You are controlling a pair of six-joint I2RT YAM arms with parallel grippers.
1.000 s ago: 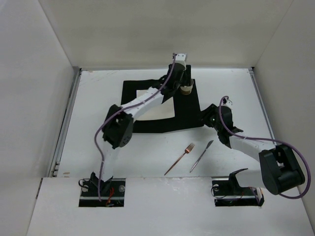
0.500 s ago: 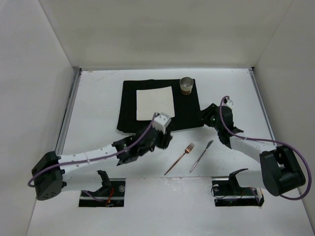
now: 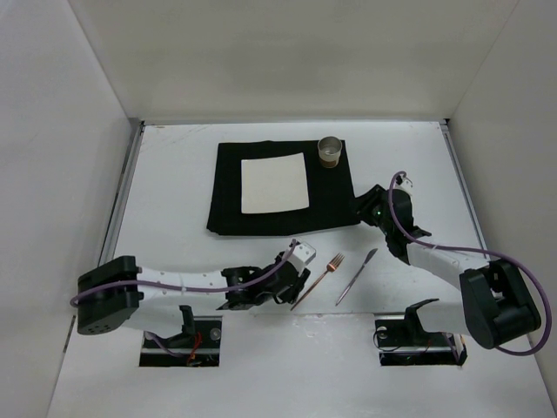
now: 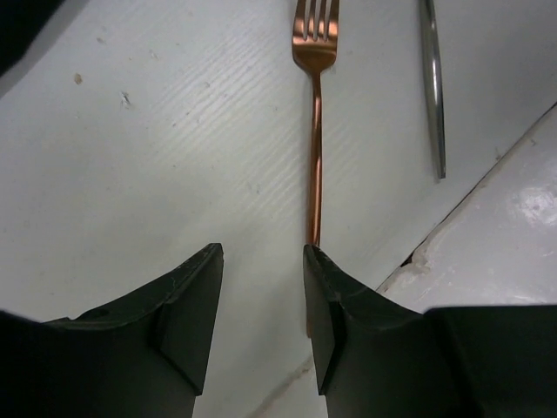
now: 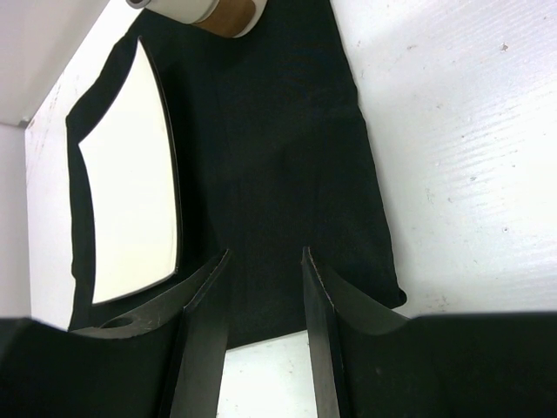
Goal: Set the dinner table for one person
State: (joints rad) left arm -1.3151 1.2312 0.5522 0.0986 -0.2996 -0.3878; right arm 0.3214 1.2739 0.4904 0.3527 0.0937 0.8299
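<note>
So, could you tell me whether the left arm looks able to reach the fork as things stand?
Probably yes: the left pincer is open just above the table, right at the handle end of the fork. Nothing lies between, and the knife sits apart.

This is a robot laboratory cell. The matte white surface is closed in by plain white walls behind and at both sides of the black mat. Nearer than the mat, the left arm base and the right arm base sit in cut-outs of a white board. Purple cables run along the arms.
</note>
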